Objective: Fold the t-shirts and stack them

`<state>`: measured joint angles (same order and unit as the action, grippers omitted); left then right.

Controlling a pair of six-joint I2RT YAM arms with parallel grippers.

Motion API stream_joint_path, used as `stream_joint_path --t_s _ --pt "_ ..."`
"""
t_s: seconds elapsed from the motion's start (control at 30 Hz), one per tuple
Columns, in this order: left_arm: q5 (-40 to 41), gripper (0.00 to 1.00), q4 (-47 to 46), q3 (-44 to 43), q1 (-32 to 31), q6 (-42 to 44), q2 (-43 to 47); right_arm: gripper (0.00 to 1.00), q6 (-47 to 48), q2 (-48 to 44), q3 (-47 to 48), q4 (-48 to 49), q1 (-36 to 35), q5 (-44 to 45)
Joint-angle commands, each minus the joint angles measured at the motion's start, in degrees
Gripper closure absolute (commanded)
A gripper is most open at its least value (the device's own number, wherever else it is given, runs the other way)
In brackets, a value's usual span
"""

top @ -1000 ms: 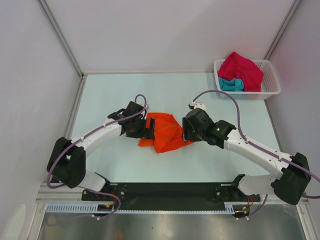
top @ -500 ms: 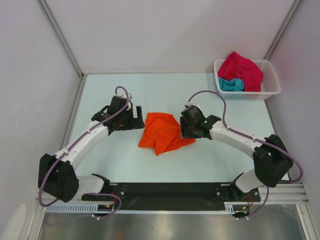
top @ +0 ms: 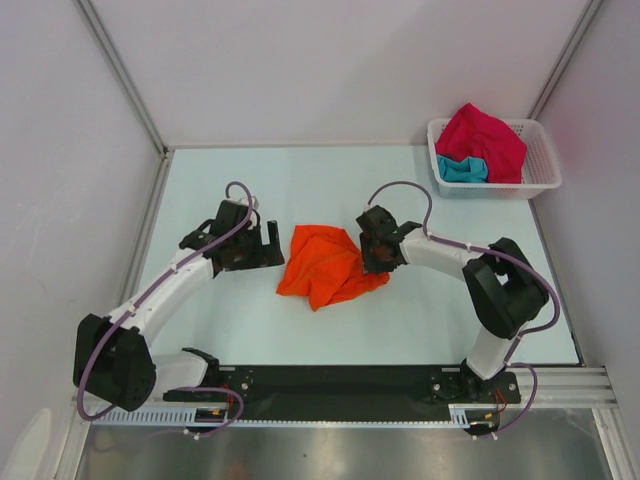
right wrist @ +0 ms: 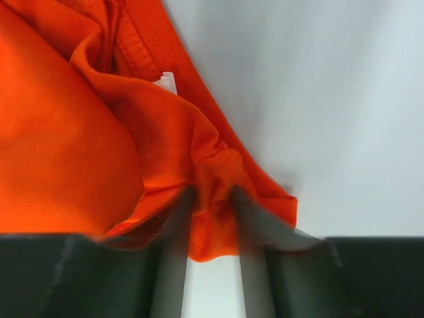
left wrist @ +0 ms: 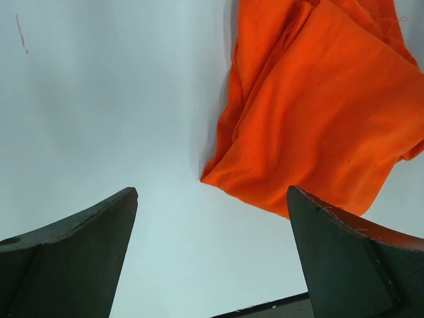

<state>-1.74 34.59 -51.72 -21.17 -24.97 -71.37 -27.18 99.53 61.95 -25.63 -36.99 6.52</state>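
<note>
Orange t-shirt: lies crumpled, in loose folds, at the centre of the top view on the pale table, between the two arms. It is not folded flat.

Right gripper: sits at the right edge of the orange t-shirt in the top view. The right wrist view shows the right gripper with its jaws drawn close together on a bunched ridge of orange cloth at the lower centre of the frame. Both fingers touch the cloth, which puckers where it is pinched. A ribbed hem runs from the upper left of that frame down to the pinch, and a small white label stands out of the folds above it.

Left gripper: stands just to the left of the orange t-shirt in the top view, apart from it. In the left wrist view the left gripper has its jaws spread wide, with bare table between them and nothing held. The orange t-shirt fills the upper right of that frame.

Basket: white lattice, at the upper right of the top view, well apart from the arms. It holds a crimson-pink t-shirt heaped above its rim, with a teal t-shirt showing below it at the left side.
</note>
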Motion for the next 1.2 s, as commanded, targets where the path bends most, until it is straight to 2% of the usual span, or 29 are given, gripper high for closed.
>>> stream_joint_path --t_s 0.0,0.1,0.23,0.33,0.37,0.5,0.6,0.67,0.77,1.17 --pt "-0.8 0.01 -1.0 1.2 1.0 0.5 1.9 1.00 1.6 0.6 2.3 2.2 0.2 -1.4" --pt "-1.2 0.01 -1.7 2.1 1.1 0.4 2.0 1.00 1.6 -0.9 3.4 1.6 0.2 0.1" --pt "-1.5 0.01 -2.4 3.0 1.1 0.4 2.0 1.00 5.7 -5.3 10.9 -2.3 0.3 5.3" --pt "-2.1 0.01 -2.9 3.3 1.1 0.1 1.9 1.00 10.2 -5.5 23.9 -9.1 0.8 10.1" --pt "-2.7 0.01 -3.0 3.4 1.1 0.1 2.0 1.00 10.9 -5.4 31.3 -12.4 0.8 11.2" --pt "-3.5 0.01 -4.0 3.8 1.1 -0.3 2.1 1.00 13.4 -5.7 47.2 -18.4 0.3 14.9" --pt "-4.1 0.01 -4.9 4.5 1.1 -0.7 2.1 1.00 14.6 -7.8 54.0 -19.5 -2.8 20.2" --pt "-4.5 0.01 -5.4 5.2 1.1 -1.0 2.0 1.00 16.8 -9.3 54.2 -17.6 -5.5 25.3" --pt "-5.4 0.02 -6.6 5.8 1.1 -1.2 1.7 1.00 17.8 -11.0 53.8 -17.9 -6.6 28.2" --pt "-5.8 0.02 -7.7 7.2 1.1 -1.7 2.4 1.00 16.7 -12.5 51.8 -19.4 -9.1 29.1"
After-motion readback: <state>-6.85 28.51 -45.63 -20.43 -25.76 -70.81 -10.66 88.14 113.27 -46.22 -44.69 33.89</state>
